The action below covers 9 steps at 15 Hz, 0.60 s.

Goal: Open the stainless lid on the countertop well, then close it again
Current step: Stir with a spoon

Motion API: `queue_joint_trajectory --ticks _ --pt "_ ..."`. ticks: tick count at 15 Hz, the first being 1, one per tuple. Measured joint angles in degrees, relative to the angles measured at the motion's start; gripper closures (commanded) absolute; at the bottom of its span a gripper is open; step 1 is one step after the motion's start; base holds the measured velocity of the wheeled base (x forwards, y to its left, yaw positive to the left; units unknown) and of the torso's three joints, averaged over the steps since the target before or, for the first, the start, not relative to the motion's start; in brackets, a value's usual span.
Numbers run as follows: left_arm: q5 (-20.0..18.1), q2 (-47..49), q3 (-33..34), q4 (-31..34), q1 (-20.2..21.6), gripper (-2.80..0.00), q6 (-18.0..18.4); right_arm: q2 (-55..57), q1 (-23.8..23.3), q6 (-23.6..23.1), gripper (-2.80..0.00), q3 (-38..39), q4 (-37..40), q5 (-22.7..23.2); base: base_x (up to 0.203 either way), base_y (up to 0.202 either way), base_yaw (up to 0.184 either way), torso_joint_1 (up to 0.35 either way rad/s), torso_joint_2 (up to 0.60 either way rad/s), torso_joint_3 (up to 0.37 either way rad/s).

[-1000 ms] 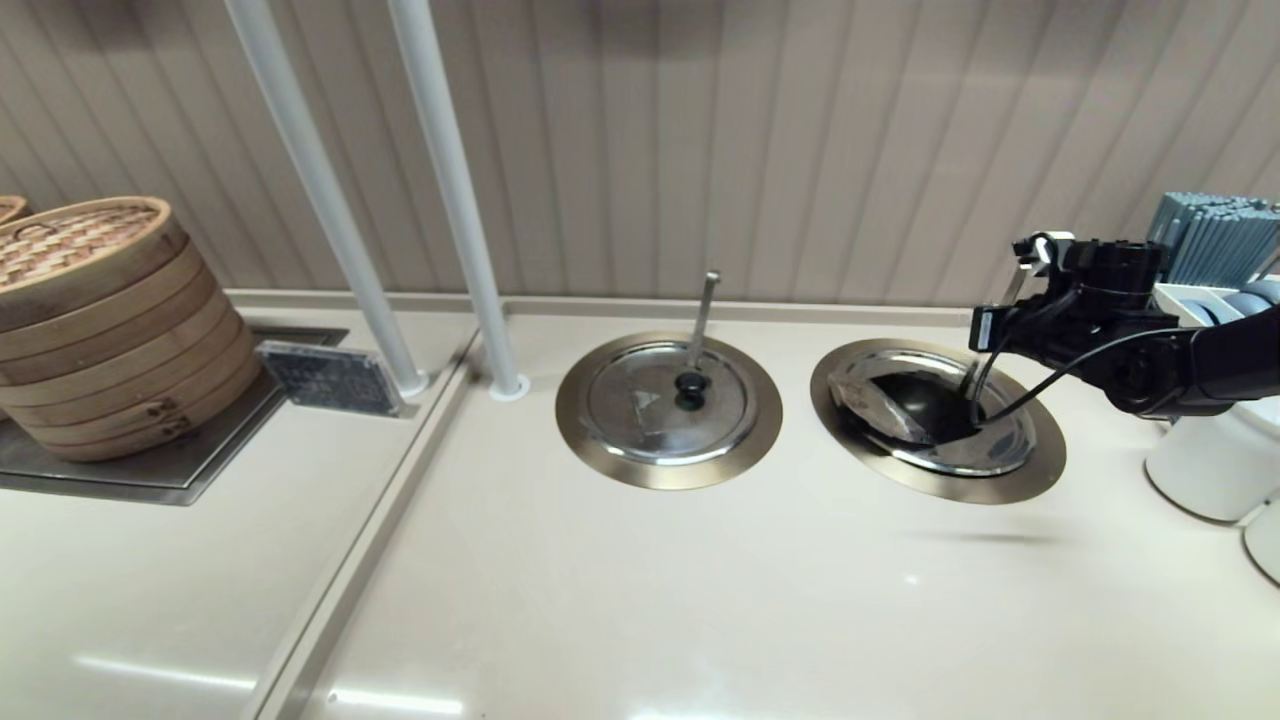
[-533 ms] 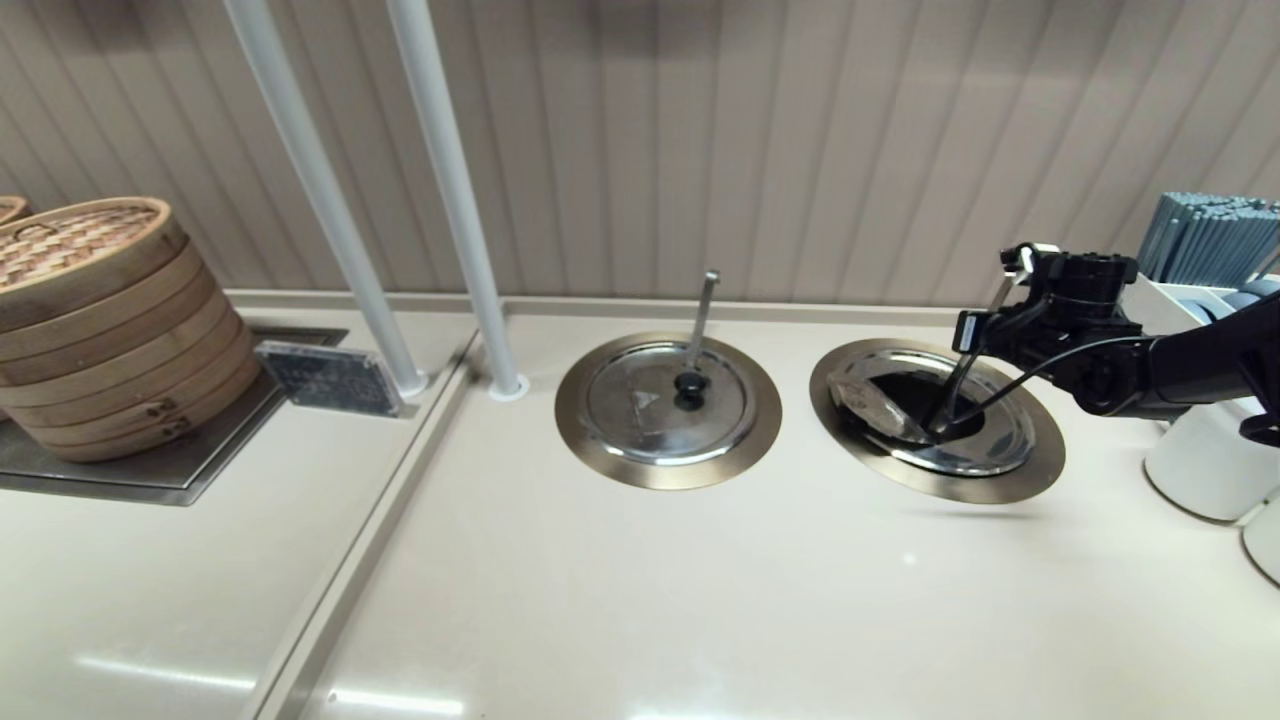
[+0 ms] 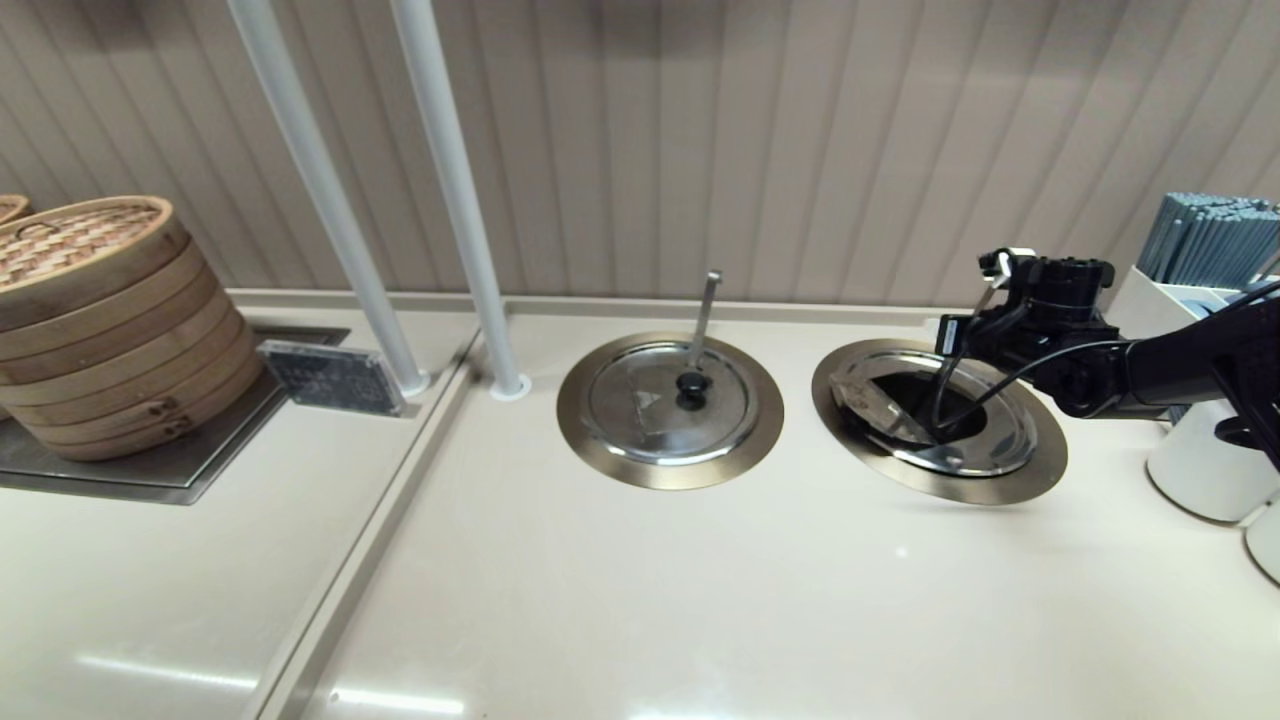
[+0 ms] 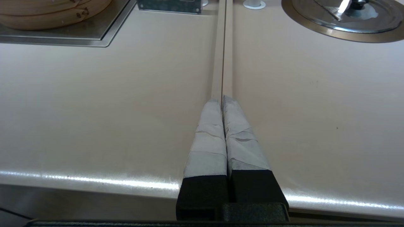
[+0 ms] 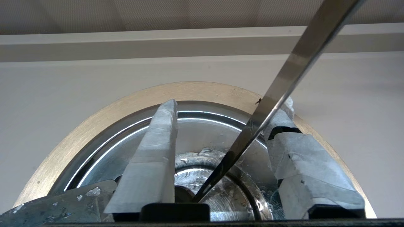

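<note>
The stainless lid (image 3: 975, 445) lies in the countertop well, inside the brass-coloured ring (image 3: 1030, 470). A dark wedge opening shows at its left. From that wedge the slanted utensil handle (image 3: 946, 390) rises to a pale tip. My right gripper (image 3: 955, 335) hangs over the back right of the lid, open. In the right wrist view its fingers (image 5: 157, 148) straddle the handle (image 5: 284, 82), which lies close against one finger, above the lid (image 5: 202, 132) and ring (image 5: 94, 126). A small dark round shape shows by the palm. My left gripper (image 4: 222, 98) is shut and empty over the counter's front edge.
The twin lid (image 3: 668, 402) with its upright handle (image 3: 705, 310) sits left of the well. Two white poles (image 3: 455, 200) stand to its left. Stacked bamboo steamers (image 3: 100, 320) are far left. White containers (image 3: 1210, 470) and a chopstick holder (image 3: 1210, 240) crowd the right edge.
My right gripper has moved left, from the well's right rim to over the lid. The utensil handle's pale tip has shifted left with it. The left arm has not moved.
</note>
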Motion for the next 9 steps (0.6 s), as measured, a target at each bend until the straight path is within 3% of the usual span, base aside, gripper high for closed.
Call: queue_joint_trajectory --ticks 9 --pt "0.0 0.0 0.0 0.0 0.0 0.00 0.0 0.2 0.2 1.0 -2.80 0.1 -1.4 -2.1 0.000 0.000 0.000 0.000 0.00 0.000"
